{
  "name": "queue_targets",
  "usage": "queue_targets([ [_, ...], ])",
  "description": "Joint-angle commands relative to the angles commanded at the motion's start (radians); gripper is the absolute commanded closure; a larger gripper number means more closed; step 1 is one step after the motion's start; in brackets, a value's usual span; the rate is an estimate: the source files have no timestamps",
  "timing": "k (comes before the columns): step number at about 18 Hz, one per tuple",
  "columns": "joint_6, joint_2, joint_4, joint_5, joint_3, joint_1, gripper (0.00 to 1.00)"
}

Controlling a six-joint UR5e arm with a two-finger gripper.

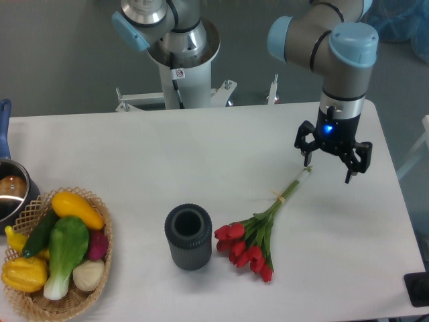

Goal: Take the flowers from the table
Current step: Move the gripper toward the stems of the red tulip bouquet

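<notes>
The flowers (258, 235), a bunch of red tulips with green stems and a pale band, lie flat on the white table (201, 154). Their red heads point toward the front, and the stem ends reach back and right to about the middle right of the table. My gripper (328, 171) hangs open high above and to the right of the stem tips. Its dark fingers (349, 176) are spread and point down, with nothing between them. It does not touch the stems.
A dark ribbed cylindrical vase (188, 237) stands just left of the tulip heads. A wicker basket (64, 305) of colourful vegetables sits at the front left. A metal pot (12, 191) is at the left edge. The arm's base (181, 60) stands behind the table.
</notes>
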Motion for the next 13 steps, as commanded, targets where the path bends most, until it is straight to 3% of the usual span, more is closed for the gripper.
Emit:
queue_targets([
  [5, 0.002, -0.002, 0.002, 0.008, -0.002, -0.006, 0.0],
  [8, 0.005, 0.0, 0.014, 0.023, -0.049, -0.025, 0.0],
  [13, -0.006, -0.009, 0.012, 0.021, -0.075, -0.028, 0.0],
])
